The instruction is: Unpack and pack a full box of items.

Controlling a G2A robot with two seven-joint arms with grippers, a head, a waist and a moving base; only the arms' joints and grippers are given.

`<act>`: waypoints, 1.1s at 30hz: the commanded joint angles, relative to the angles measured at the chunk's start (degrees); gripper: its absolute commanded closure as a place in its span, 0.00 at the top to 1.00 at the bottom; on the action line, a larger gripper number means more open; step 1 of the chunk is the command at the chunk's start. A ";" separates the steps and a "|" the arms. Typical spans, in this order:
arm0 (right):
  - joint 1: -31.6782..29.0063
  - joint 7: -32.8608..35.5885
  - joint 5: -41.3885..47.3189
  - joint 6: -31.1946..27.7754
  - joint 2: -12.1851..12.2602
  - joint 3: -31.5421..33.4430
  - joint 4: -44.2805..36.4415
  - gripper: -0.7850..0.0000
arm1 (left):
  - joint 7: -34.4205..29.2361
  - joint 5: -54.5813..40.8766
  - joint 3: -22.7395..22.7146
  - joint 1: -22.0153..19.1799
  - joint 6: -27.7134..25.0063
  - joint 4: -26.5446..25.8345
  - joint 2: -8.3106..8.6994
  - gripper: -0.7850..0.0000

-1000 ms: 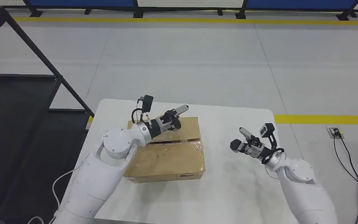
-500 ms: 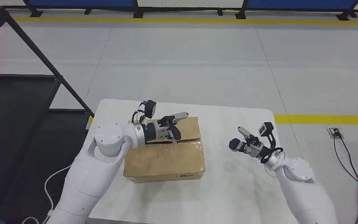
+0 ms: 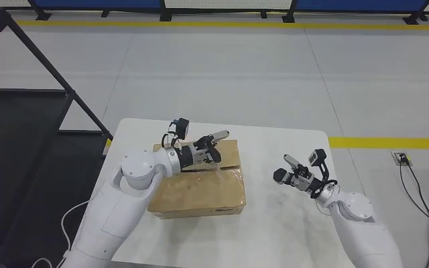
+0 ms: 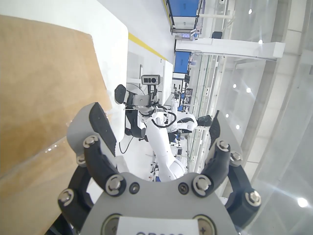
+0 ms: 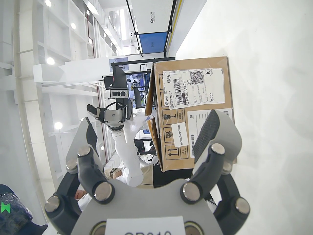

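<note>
Sitting on the white table, the cardboard box shows us both top flaps lifted a little. We see the left gripper over the box's top near its far edge, jaws spread and empty. The right gripper hangs well apart from the box's labelled side, jaws likewise spread, holding nothing.

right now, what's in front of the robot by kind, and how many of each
cardboard box: 1
table: 1
robot arms: 2, left arm and right arm, jaws open on both
total: 4
</note>
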 commanded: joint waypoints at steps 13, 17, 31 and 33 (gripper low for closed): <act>-1.01 -0.09 0.30 -0.55 0.22 0.12 -0.25 1.00 | 4.52 -0.90 3.60 -3.11 -1.03 6.26 -1.89 1.00; -1.12 -0.14 0.50 -0.55 0.26 0.16 -0.33 1.00 | 8.18 -1.00 4.03 -3.61 -2.44 7.58 -2.50 1.00; -0.73 -0.47 -0.15 0.34 0.34 -0.45 -0.68 1.00 | 12.13 -2.84 3.49 -3.83 -8.87 9.25 -3.84 1.00; -0.63 -0.54 -0.15 0.40 0.34 -0.54 -0.61 1.00 | 12.40 -3.14 1.87 -3.35 -10.69 8.13 -3.61 1.00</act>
